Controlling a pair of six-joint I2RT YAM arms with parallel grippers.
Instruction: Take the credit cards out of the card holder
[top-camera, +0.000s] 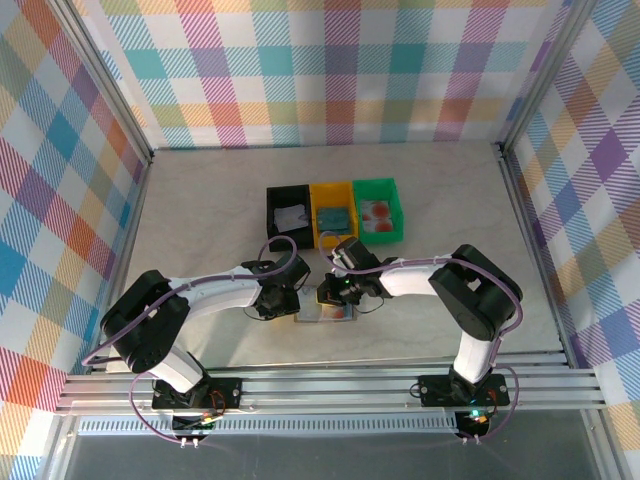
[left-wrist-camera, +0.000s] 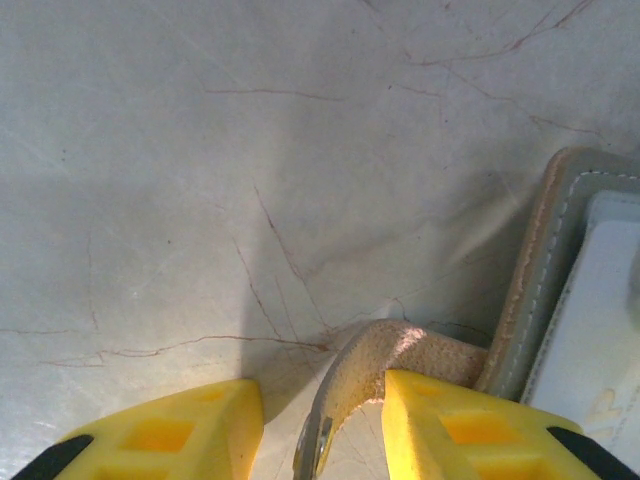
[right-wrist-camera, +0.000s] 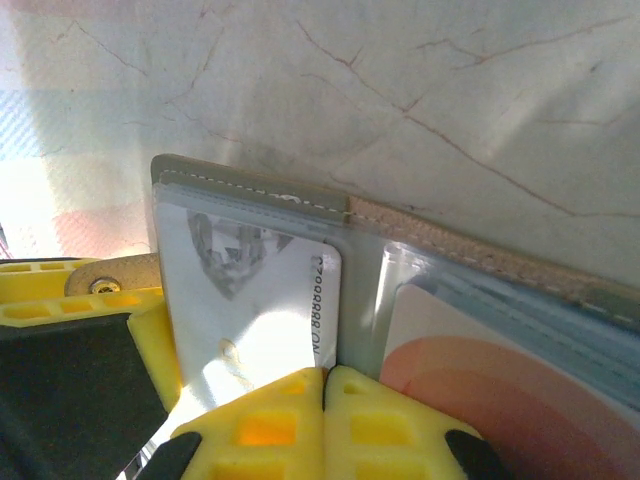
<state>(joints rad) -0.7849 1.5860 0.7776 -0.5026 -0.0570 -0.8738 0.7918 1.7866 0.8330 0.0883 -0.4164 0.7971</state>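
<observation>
One glossy card (right-wrist-camera: 255, 300) at closed right claw (right-wrist-camera: 325, 385), card holder's (left-wrist-camera: 545, 250) suede tab (left-wrist-camera: 400, 350) inside left claw (left-wrist-camera: 322, 402), grip unclear

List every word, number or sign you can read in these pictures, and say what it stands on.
"88888": part of a number printed sideways on the whitish-grey card in the card holder; its end characters are too blurred to read.
Reddish-pink card: no text visible.
Faint mark on the pale pocket panel: too faint to read.
</observation>
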